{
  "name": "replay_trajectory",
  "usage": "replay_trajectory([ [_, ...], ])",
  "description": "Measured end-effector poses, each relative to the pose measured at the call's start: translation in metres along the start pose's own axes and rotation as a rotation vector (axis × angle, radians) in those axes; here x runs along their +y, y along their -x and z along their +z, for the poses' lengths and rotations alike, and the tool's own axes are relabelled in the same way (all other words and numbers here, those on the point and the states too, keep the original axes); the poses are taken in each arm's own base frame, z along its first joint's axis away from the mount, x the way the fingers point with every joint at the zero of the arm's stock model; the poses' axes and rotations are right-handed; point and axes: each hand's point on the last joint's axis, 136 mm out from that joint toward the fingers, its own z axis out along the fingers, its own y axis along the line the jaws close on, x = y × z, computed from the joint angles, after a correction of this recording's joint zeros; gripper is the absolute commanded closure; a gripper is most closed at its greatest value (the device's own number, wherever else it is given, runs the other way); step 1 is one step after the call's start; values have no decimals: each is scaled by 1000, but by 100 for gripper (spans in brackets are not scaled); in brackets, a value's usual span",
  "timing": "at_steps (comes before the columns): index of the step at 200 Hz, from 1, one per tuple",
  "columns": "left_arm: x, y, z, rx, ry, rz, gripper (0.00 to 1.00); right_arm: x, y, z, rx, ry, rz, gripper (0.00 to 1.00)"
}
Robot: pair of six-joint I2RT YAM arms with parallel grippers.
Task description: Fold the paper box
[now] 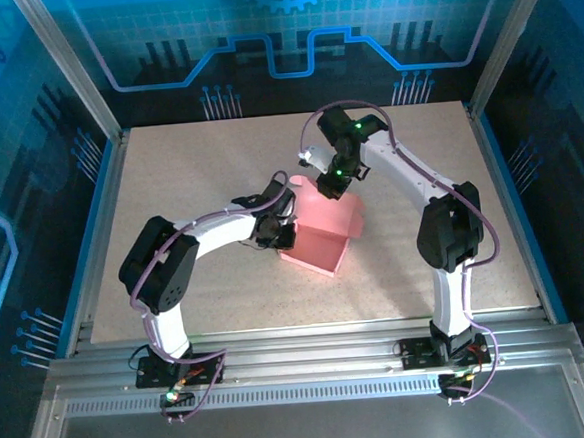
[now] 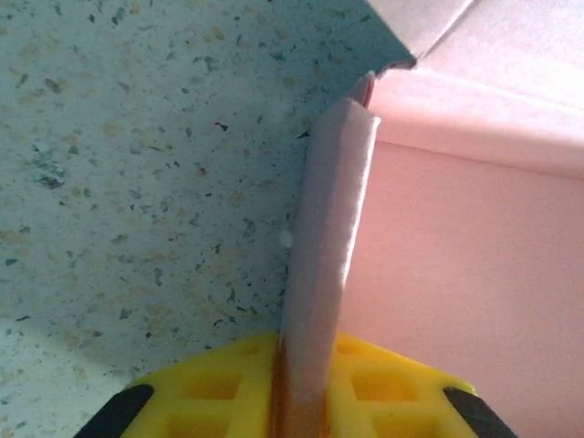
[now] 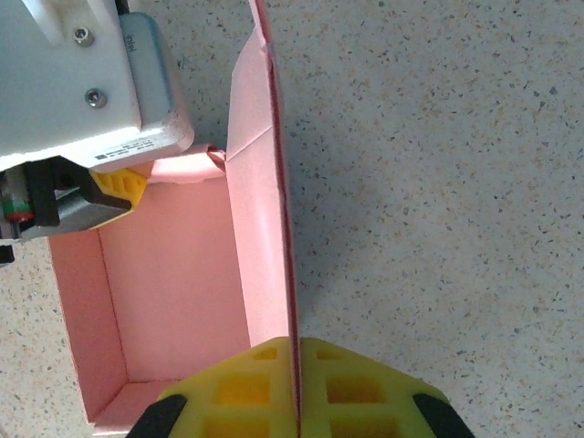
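Note:
The pink paper box sits mid-table as an open tray with raised walls. My left gripper is at its left side. In the left wrist view the yellow fingers are on both sides of a doubled, folded-over wall of the paper box, and that gripper is closing on it. My right gripper reaches down at the far side. In the right wrist view it is shut on the raised lid of the paper box, and the left gripper's finger shows at the adjoining corner.
The speckled table board lies open around the box on all sides. Metal frame posts and blue-lit panels enclose the table. Aluminium rails carry both arm bases at the near edge.

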Motion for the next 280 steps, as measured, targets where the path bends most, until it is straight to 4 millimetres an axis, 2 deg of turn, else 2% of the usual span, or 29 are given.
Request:
replay_trajectory([
  [18,1,1,0,1,37,22,88,1,0,0,0,0,4,100],
  [47,2,2,0,-1,92,59,100,1,1,0,0,0,16,100],
  [89,5,5,0,-20,164,91,100,0,1,0,0,-11,46,100],
  [136,8,8,1,-46,181,95,100,-10,8,-7,-43,-45,121,47],
  [167,8,12,1,-86,133,73,100,-24,18,-40,-152,-82,197,22],
  [185,9,15,2,-111,94,48,100,-32,22,-65,-227,-111,268,17],
  [206,13,19,0,-157,41,0,100,-42,23,-95,-342,-131,366,17],
  [235,25,24,-6,-226,-21,-92,100,-57,-1,-131,-494,-141,545,16],
  [251,30,31,-13,-270,-58,-141,100,-74,-23,-147,-569,-150,665,17],
  [267,29,43,-24,-329,-118,-181,100,-94,-43,-150,-612,-157,768,18],
  [280,21,52,-36,-385,-185,-201,100,-107,-59,-136,-614,-150,842,18],
])
